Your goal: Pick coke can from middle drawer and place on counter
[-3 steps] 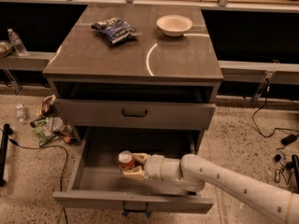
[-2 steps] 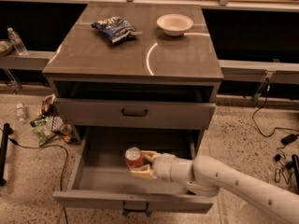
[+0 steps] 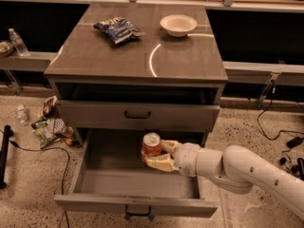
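The coke can point(image 3: 152, 145), red with a silver top, is upright in my gripper point(image 3: 156, 155), which is shut on it with a cream finger on either side. I hold it a little above the floor of the open middle drawer point(image 3: 95, 182), near the drawer's back middle. The drawer is pulled far out, and its front panel with a dark handle point(image 3: 137, 212) faces the camera. My white arm point(image 3: 237, 167) reaches in from the right. The glossy grey-brown counter point(image 3: 109, 56) with a thin white arc mark lies above, at the top of the cabinet.
A dark blue chip bag point(image 3: 116, 28) and a white bowl point(image 3: 178, 24) sit on the counter's far part. A closed drawer front with a black handle point(image 3: 137, 114) is above the open drawer. Litter point(image 3: 50, 125) lies on the floor at left, and cables point(image 3: 275, 127) at right.
My gripper has risen with the coke can and shifted right, lifting it off the drawer floor. The arm has drawn back a little to the right.
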